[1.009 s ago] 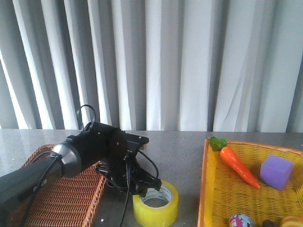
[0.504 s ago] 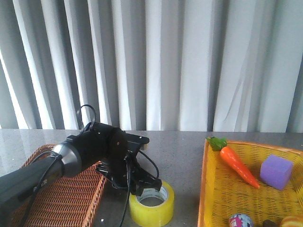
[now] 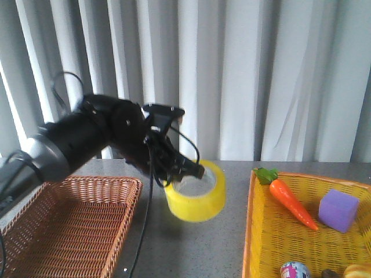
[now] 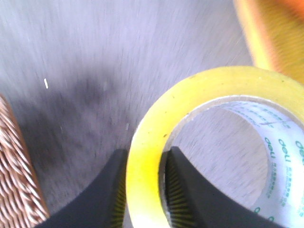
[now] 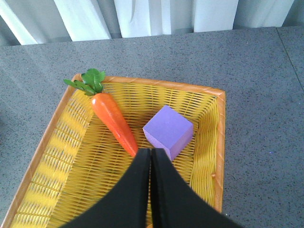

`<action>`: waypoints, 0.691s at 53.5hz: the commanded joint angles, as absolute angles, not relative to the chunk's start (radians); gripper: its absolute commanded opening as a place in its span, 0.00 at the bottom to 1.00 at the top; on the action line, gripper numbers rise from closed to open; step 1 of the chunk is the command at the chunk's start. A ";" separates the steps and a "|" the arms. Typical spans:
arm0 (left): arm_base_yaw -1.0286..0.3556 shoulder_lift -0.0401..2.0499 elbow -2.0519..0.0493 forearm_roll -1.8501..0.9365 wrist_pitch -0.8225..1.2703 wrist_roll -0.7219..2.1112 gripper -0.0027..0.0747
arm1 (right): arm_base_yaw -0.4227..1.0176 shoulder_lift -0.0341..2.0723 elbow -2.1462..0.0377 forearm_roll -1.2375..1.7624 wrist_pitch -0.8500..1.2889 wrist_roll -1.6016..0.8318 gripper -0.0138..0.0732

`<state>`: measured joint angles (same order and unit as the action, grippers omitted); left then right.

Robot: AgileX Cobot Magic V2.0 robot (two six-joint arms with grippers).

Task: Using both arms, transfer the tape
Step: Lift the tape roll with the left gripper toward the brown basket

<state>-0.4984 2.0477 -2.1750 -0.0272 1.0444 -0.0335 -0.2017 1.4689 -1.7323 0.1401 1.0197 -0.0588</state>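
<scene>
Tape (image 3: 196, 200) wall between left gripper (image 4: 145, 190) fingers, airborne

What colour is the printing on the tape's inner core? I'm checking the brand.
Green on white, clearest in the left wrist view of the tape.

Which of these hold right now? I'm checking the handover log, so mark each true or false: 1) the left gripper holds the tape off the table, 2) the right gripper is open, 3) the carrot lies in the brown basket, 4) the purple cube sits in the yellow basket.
1) True: the left gripper pinches the wall of the tape, lifted above the table.
2) False: the right gripper is shut, fingers together, holding nothing.
3) False: the carrot lies in the yellow basket; no carrot shows in the brown basket.
4) True: the purple cube sits beside the carrot.
</scene>
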 commanded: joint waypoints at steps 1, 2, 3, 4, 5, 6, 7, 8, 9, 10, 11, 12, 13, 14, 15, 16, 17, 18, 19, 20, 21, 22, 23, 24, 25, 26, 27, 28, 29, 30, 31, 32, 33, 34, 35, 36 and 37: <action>-0.495 1.926 -2.288 -0.026 1.000 -0.036 0.03 | -0.209 1.438 -1.756 0.146 0.966 -0.057 0.15; -0.490 1.920 -2.296 -0.020 1.003 -0.036 0.03 | -0.209 1.438 -1.756 0.146 0.966 -0.057 0.15; -0.487 1.911 -2.306 -0.012 1.007 -0.036 0.03 | -0.209 1.438 -1.756 0.146 0.966 -0.057 0.15; -0.484 1.901 -2.312 0.000 1.012 -0.036 0.03 | -0.209 1.438 -1.756 0.146 0.966 -0.057 0.15; -0.481 1.894 -2.314 0.008 1.013 -0.036 0.03 | -0.209 1.438 -1.756 0.146 0.966 -0.057 0.15; -0.474 1.881 -2.314 0.020 1.017 -0.036 0.03 | -0.209 1.438 -1.756 0.146 0.966 -0.057 0.15; -0.468 1.873 -2.314 0.028 1.020 -0.036 0.03 | -0.209 1.438 -1.756 0.146 0.966 -0.057 0.15; -0.459 1.862 -2.314 0.040 1.028 -0.038 0.03 | -0.209 1.438 -1.756 0.146 0.966 -0.057 0.15; -0.452 1.855 -2.314 0.047 1.034 -0.041 0.03 | -0.209 1.438 -1.756 0.146 0.966 -0.057 0.15; -0.441 1.844 -2.314 0.059 1.045 -0.044 0.03 | -0.209 1.438 -1.756 0.146 0.966 -0.057 0.15; -0.432 1.838 -2.314 0.064 1.052 -0.046 0.03 | -0.209 1.438 -1.756 0.146 0.966 -0.057 0.15; -0.415 1.827 -2.314 0.072 1.062 -0.053 0.03 | -0.209 1.438 -1.756 0.146 0.966 -0.057 0.15; -0.397 1.818 -2.313 0.078 1.070 -0.062 0.03 | -0.209 1.438 -1.756 0.146 0.966 -0.057 0.15; -0.383 1.810 -2.309 0.078 1.072 -0.069 0.03 | -0.209 1.438 -1.756 0.146 0.966 -0.057 0.15; -0.362 1.797 -2.300 0.078 1.072 -0.080 0.03 | -0.209 1.438 -1.756 0.146 0.966 -0.057 0.15; -0.346 1.787 -2.292 0.076 1.072 -0.087 0.03 | -0.209 1.438 -1.756 0.146 0.966 -0.057 0.15; -0.322 1.773 -2.278 0.076 1.068 -0.099 0.03 | -0.209 1.438 -1.756 0.146 0.966 -0.057 0.15; -0.298 1.759 -2.267 0.075 1.063 -0.106 0.03 | -0.209 1.438 -1.756 0.146 0.966 -0.057 0.15; -0.281 1.749 -2.249 0.075 1.059 -0.111 0.03 | -0.209 1.438 -1.756 0.146 0.966 -0.057 0.15; -0.258 1.735 -2.236 0.075 1.049 -0.115 0.03 | -0.209 1.438 -1.756 0.146 0.966 -0.057 0.15; -0.235 1.721 -2.214 0.075 1.038 -0.116 0.04 | -0.209 1.438 -1.756 0.146 0.966 -0.057 0.15; -0.220 1.712 -2.199 0.075 1.031 -0.116 0.04 | -0.209 1.438 -1.756 0.146 0.966 -0.057 0.15; -0.200 1.699 -2.174 0.075 1.021 -0.116 0.04 | -0.209 1.438 -1.756 0.146 0.966 -0.057 0.15; -0.181 1.691 -2.148 0.075 1.015 -0.116 0.04 | -0.209 1.438 -1.756 0.146 0.966 -0.057 0.15; -0.169 1.680 -2.129 0.075 1.003 -0.114 0.04 | -0.209 1.438 -1.756 0.146 0.966 -0.057 0.15; -0.155 1.673 -2.100 0.075 0.994 -0.113 0.04 | -0.209 1.438 -1.756 0.146 0.966 -0.057 0.15; -0.141 1.664 -2.072 0.075 0.981 -0.114 0.04 | -0.209 1.438 -1.756 0.146 0.966 -0.057 0.15; -0.134 1.659 -2.053 0.075 0.971 -0.114 0.04 | -0.209 1.438 -1.756 0.146 0.966 -0.057 0.15; -0.124 1.653 -2.025 0.073 0.957 -0.114 0.04 | -0.209 1.438 -1.756 0.146 0.966 -0.057 0.15; -0.118 1.649 -2.000 0.072 0.943 -0.114 0.04 | -0.209 1.438 -1.756 0.146 0.966 -0.057 0.15; -0.111 1.648 -1.983 0.071 0.935 -0.114 0.04 | -0.209 1.438 -1.756 0.146 0.966 -0.057 0.15; -0.108 1.648 -1.959 0.069 0.921 -0.114 0.04 | -0.209 1.438 -1.756 0.146 0.966 -0.057 0.15; -0.103 1.648 -1.936 0.069 0.908 -0.112 0.04 | -0.209 1.438 -1.756 0.146 0.966 -0.057 0.15; -0.100 1.649 -1.913 0.069 0.894 -0.111 0.04 | -0.209 1.438 -1.756 0.146 0.966 -0.057 0.15; -0.099 1.652 -1.897 0.069 0.884 -0.111 0.04 | -0.209 1.438 -1.756 0.146 0.966 -0.057 0.15; -0.098 1.658 -1.875 0.070 0.868 -0.111 0.04 | -0.209 1.438 -1.756 0.146 0.966 -0.057 0.15; -0.096 1.664 -1.863 0.070 0.856 -0.111 0.04 | -0.209 1.438 -1.756 0.146 0.966 -0.057 0.15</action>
